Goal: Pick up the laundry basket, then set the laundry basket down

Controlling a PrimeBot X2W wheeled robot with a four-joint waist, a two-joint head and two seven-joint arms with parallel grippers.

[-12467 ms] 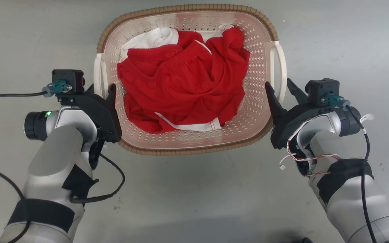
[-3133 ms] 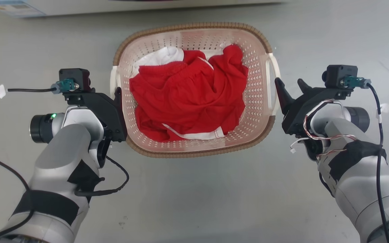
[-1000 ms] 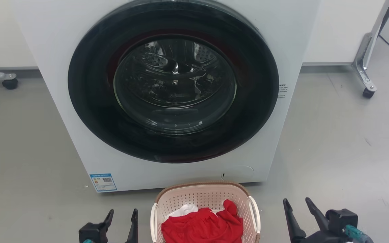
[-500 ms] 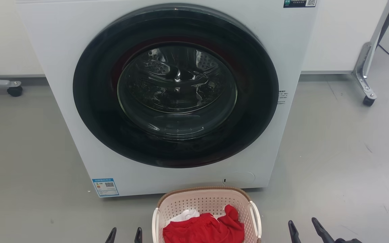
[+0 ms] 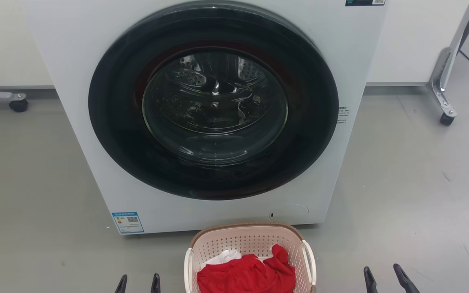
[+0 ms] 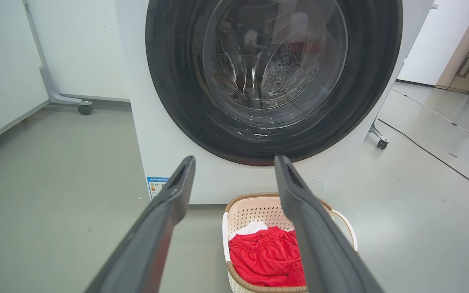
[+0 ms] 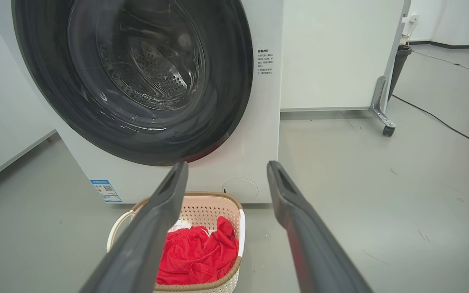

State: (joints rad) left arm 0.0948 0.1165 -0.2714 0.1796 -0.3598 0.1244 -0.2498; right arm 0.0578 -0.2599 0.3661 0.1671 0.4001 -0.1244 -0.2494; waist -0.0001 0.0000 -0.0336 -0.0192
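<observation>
The laundry basket (image 5: 242,240) stands on the grey floor just in front of the washer, at the bottom middle of the head view. It is pale pink-beige with perforated walls, a brown braided rim and white side handles, and holds red and white clothes (image 5: 246,272). My left gripper (image 5: 138,281) is open, its tips to the left of the basket and apart from it. My right gripper (image 5: 384,274) is open, well off to the basket's right. The left wrist view has the basket (image 6: 255,205) below the open left gripper (image 6: 234,159). The right wrist view has the basket (image 7: 214,205) below the open right gripper (image 7: 226,165).
A white front-loading washer (image 5: 75,61) with a big dark round door (image 5: 214,101) stands right behind the basket, door shut. Wheeled metal legs (image 5: 446,110) stand at the far right and another caster (image 5: 18,105) at the far left. Grey floor (image 5: 413,183) lies open on both sides.
Earlier both grippers held close by the basket's handles, seen from above. Since then the head view has tilted up to the washer. In the last second both grippers moved further apart in the picture.
</observation>
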